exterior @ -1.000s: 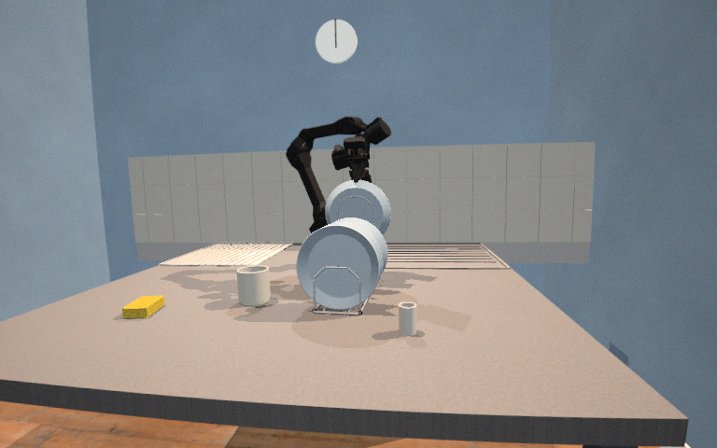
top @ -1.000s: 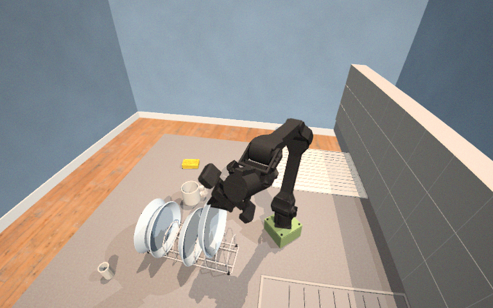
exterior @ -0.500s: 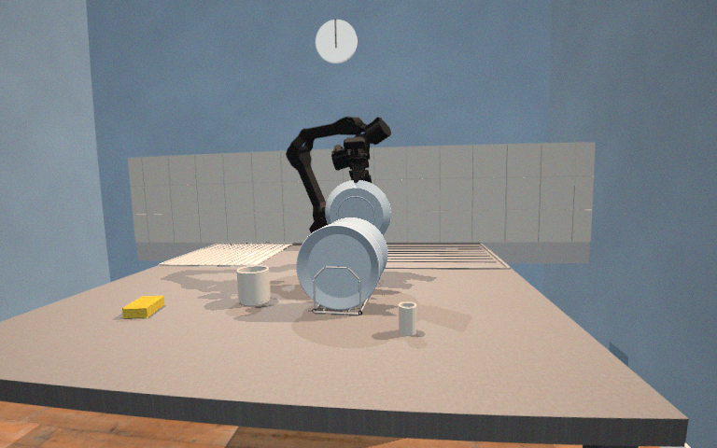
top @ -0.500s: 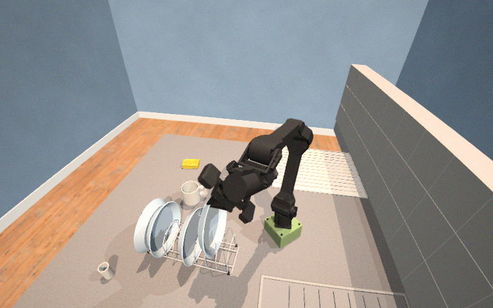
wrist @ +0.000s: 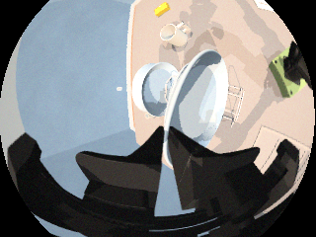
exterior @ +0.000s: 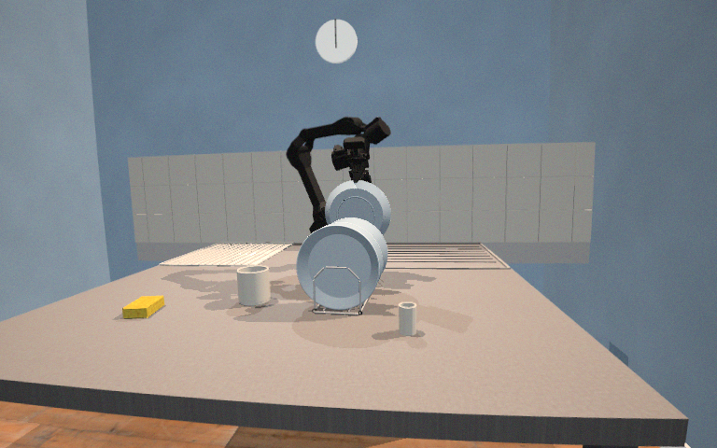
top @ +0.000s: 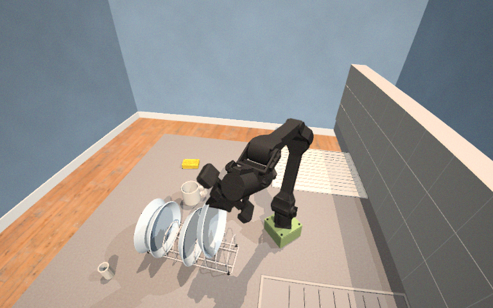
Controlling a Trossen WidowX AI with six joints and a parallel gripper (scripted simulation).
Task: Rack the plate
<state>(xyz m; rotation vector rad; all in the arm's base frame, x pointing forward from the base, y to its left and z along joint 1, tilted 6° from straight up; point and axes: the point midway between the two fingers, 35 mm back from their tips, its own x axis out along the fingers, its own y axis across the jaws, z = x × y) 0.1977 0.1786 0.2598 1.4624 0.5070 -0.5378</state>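
Here's your claw (top: 219,206) (exterior: 359,178) (wrist: 165,129), pinching the task plate (top: 215,230) (exterior: 358,203) (wrist: 197,104) by its upper rim, the pale disc upright and raised over the dish rack (top: 233,260) (exterior: 338,313) (wrist: 239,106)! Three matching plates (top: 165,226) (exterior: 338,264) (wrist: 157,91) stand in that thin wire frame; the held plate's clearance from the nearest is hard to judge from here. On your tabletop (top: 312,254) (exterior: 338,364), a smooth, handled cream mug (top: 190,195) (exterior: 253,286) (wrist: 171,36) sits near the rack, plus a slim, round cup (top: 106,271) (exterior: 407,319) and a yellow block (top: 190,163) (exterior: 144,306) (wrist: 162,9).

Arm (top: 293,169) (exterior: 311,182) (wrist: 296,66), held plate (top: 215,230) (exterior: 358,203) (wrist: 197,106): no visible chg vs. earlier.
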